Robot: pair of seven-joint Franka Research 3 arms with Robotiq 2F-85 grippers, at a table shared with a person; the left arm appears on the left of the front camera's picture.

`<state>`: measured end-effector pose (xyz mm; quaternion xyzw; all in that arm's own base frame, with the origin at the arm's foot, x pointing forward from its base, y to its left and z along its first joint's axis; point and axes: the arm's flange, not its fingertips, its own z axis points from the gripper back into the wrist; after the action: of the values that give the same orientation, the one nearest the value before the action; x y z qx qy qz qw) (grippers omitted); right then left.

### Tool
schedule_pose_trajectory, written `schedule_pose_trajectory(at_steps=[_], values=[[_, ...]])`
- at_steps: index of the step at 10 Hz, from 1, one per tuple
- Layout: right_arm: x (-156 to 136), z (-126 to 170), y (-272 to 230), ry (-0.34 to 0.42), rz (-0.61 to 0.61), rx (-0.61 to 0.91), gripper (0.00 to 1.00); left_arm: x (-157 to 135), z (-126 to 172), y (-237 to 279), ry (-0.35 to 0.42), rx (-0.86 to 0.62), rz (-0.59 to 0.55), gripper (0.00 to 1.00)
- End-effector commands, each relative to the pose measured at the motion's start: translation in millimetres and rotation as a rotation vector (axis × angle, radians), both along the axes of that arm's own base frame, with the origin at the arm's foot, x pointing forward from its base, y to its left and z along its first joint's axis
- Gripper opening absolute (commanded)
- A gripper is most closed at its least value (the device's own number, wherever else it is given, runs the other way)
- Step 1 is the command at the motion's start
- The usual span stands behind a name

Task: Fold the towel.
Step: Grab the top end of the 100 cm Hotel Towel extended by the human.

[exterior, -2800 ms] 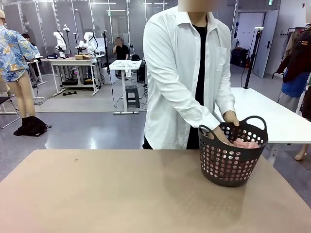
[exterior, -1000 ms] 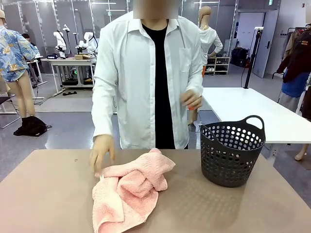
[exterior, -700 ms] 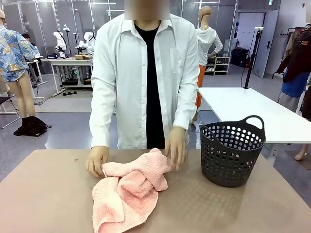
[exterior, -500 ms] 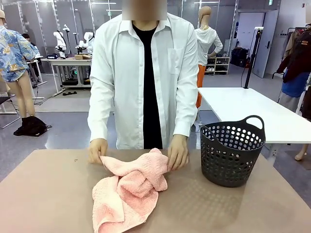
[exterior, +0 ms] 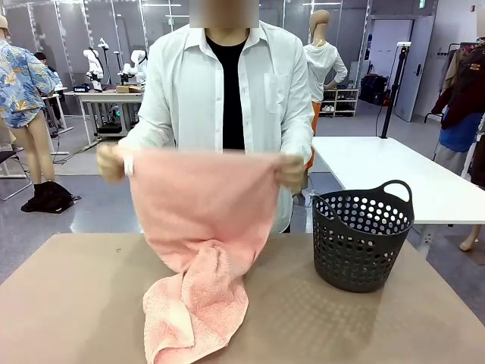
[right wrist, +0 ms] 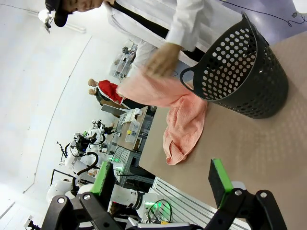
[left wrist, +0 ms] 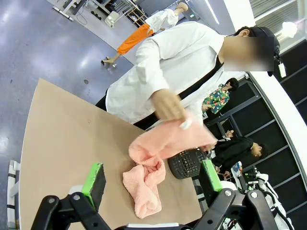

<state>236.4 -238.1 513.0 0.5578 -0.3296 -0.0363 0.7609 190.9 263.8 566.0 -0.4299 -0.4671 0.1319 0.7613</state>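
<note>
Over table, person holds towel up; left fingers, right fingers spread, empty.

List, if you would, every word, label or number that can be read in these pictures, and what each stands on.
None can be read.
White label on the towel: no print legible, too small.
White sticker on a cardboard box, right wrist view: blurred.
White print on a small dark box on a far table: too small.
</note>
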Motion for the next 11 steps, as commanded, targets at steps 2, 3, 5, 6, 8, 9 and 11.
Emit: schedule_pose_trajectory(at_steps=[2, 3, 5, 6, 8, 9, 11], values=[[-0.1, 1.8, 0.2, -0.012, -0.001, 0.006, 1.0, 0.7, -0.3, 0.8, -0.012, -0.008, -0.008, 1.0], [-0.1, 1.8, 0.2, -0.012, -0.001, 0.006, 1.0, 0.7, -0.3, 0.8, -0.012, -0.008, -0.008, 1.0], [-0.1, 1.8, 0.2, -0.012, -0.001, 0.006, 1.0, 0.7, -0.3, 0.8, -0.012, -0.008, -0.008, 1.0], [-0.1, 1.8, 0.2, -0.012, -0.001, 0.006, 1.0, 0.7, -0.3, 0.8, -0.012, -0.008, -0.008, 1.0], [-0.1, 1.8, 0.2, -0.012, -0.001, 0.006, 1.0, 0.7, -0.3, 0.8, -0.012, -0.008, -0.008, 1.0], [-0.1, 1.8, 0.2, -0.012, -0.001, 0.006, 1.0, 0.7, -0.3, 0.8, -0.012, -0.008, -0.008, 1.0], [-0.1, 1.8, 0.2, -0.012, -0.001, 0.006, 1.0, 0.7, -0.3, 0.8, -0.012, -0.008, -0.008, 1.0]])
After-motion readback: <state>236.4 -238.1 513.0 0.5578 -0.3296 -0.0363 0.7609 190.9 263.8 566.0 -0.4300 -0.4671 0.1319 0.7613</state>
